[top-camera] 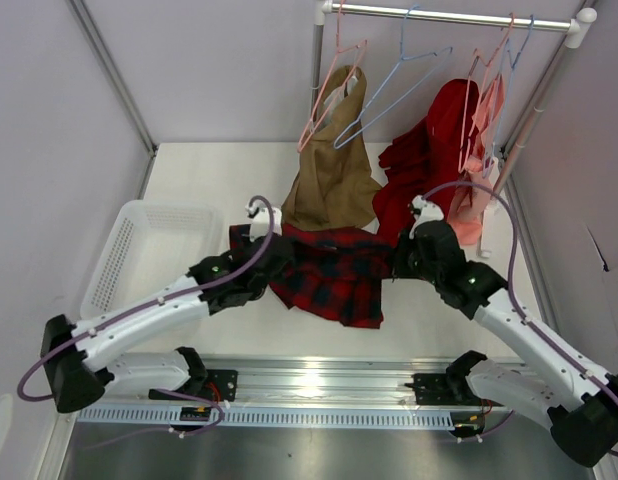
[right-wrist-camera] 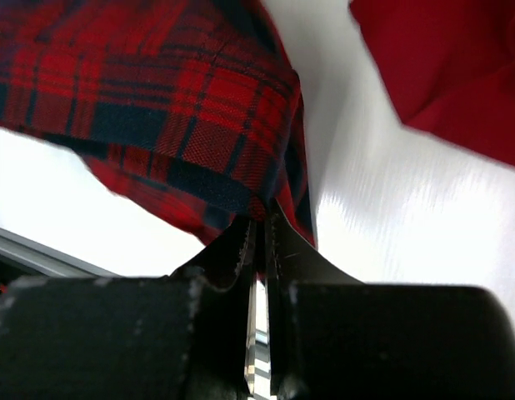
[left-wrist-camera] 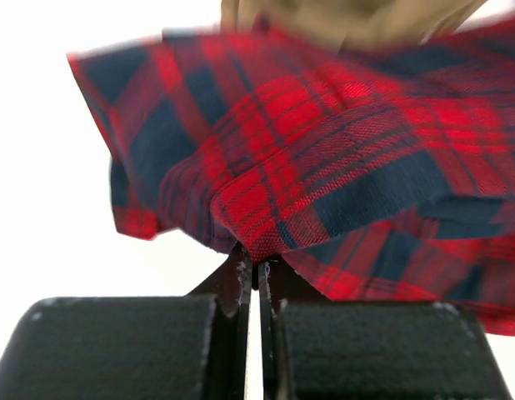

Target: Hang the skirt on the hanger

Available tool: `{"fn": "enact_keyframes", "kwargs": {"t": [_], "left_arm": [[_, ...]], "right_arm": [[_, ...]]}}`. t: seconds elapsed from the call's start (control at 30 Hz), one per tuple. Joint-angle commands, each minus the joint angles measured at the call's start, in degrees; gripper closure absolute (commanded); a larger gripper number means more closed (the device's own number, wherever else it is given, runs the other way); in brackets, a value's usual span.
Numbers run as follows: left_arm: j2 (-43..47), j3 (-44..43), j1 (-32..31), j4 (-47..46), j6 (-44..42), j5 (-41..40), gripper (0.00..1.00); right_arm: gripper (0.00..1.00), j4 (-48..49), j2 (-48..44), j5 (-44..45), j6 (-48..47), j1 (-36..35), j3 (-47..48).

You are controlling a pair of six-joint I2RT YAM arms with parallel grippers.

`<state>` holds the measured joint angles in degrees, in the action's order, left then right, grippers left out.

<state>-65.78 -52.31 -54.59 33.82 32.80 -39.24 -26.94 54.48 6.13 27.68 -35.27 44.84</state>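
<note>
The left tool (left-wrist-camera: 256, 267) and right tool (right-wrist-camera: 262, 225) each pinch an opposite edge of the skirt (top-camera: 334, 268), holding it spread low over the counter (top-camera: 209, 170), probably to open the waist for the hanger (top-camera: 394, 85) on the rail (top-camera: 449, 12) behind

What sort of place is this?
Likely a robot test booth, not a shop: plain panel walls enclose a white table, a rail carries hung clothes, and two robot arms are bolted at the table's edge.

Bright even light, white table (right-wrist-camera: 382, 225) glary, perhaps overexposed, wrist views softly blurred at edges.
</note>
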Motion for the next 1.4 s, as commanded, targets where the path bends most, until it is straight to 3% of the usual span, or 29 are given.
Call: {"fn": "enact_keyframes", "kwargs": {"t": [0.0,0.27,0.47,0.6,0.7,0.8,0.83,0.97,1.03,1.07,1.2,1.23,1.37], "left_arm": [[5.39,-8.58,0.36,7.56,-3.88,0.83,1.00],[6.80,-31.32,-0.26,18.55,-7.48,1.89,1.00],[5.84,-36.11,1.67,19.79,-8.89,4.59,1.00],[8.03,-30.14,7.82,16.02,-7.93,13.92,1.00],[9.78,-21.47,8.18,13.82,-5.04,18.04,1.00],[12.59,-15.21,8.27,9.52,-1.35,23.31,1.00],[13.21,-7.53,8.27,6.20,-0.11,24.99,1.00],[14.89,9.64,8.27,-0.67,5.51,30.09,1.00],[15.85,13.88,8.18,-5.40,8.77,32.90,1.00],[15.94,18.34,8.18,-6.48,9.38,33.44,1.00],[15.59,21.02,8.18,-7.89,9.57,33.18,1.00],[15.07,21.37,8.27,-8.24,9.39,33.61,1.00],[14.36,20.94,8.18,-8.25,8.16,34.15,1.00]], "right_arm": [[1.00,-3.64,-1.57,2.74,-2.45,1.87,9.72],[1.00,-10.32,2.29,2.22,-4.56,5.21,30.27],[1.00,-14.01,4.67,0.38,-4.92,5.21,39.00],[1.00,-15.25,3.18,-0.50,-4.13,4.51,36.30],[1.00,-15.69,1.43,-0.77,-3.78,2.84,31.47],[1.00,-13.33,-2.25,-0.86,-1.94,0.38,21.02],[1.00,-12.45,-3.23,-1.12,-1.15,-0.15,14.81],[1.00,-7.00,-7.80,-0.59,5.17,-3.75,-0.42],[0.98,-4.54,-9.99,-0.94,7.38,-4.55,-5.62],[0.95,-3.92,-10.44,-1.12,9.21,-4.72,-9.56],[0.81,-3.30,-11.24,-1.12,10.11,-5.34,-13.02],[0.70,-3.30,-11.24,-1.21,10.02,-5.34,-13.02],[0.51,-4.35,-10.97,-1.30,9.85,-5.78,-12.06]]}}
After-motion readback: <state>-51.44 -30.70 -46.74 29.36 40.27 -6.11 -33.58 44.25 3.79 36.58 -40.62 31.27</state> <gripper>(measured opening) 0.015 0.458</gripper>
